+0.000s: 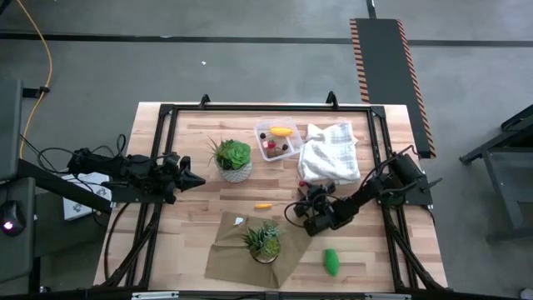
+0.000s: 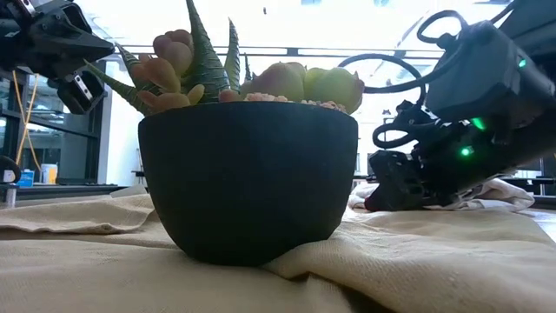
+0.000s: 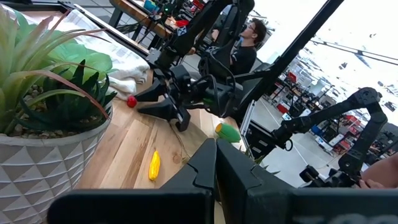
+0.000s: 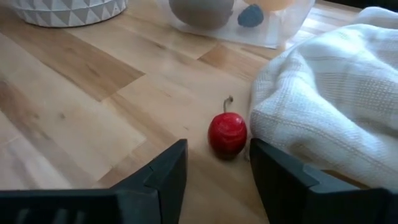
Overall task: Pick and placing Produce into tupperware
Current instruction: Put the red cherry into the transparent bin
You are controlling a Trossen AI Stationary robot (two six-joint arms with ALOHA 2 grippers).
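The clear tupperware (image 1: 277, 140) stands at the table's far middle and holds a yellow piece, a brown ball and red berries. A red berry with a stem (image 4: 227, 134) lies on the wood against the edge of the white cloth (image 4: 329, 106). My right gripper (image 4: 217, 152) is open and low over the table, its fingers just short of the berry on either side and touching nothing; it also shows in the high view (image 1: 305, 200). A yellow oblong piece (image 1: 263, 205) and a green piece (image 1: 331, 261) lie loose on the table. My left gripper (image 1: 187, 177) is shut and empty beside the white pot.
A leafy plant in a white patterned pot (image 1: 233, 160) stands left of the tupperware. A succulent in a black bowl (image 1: 265, 242) sits on a tan cloth (image 1: 233, 258) at the near middle. A black frame runs round the table's edges. A person sits beyond the table (image 3: 245, 46).
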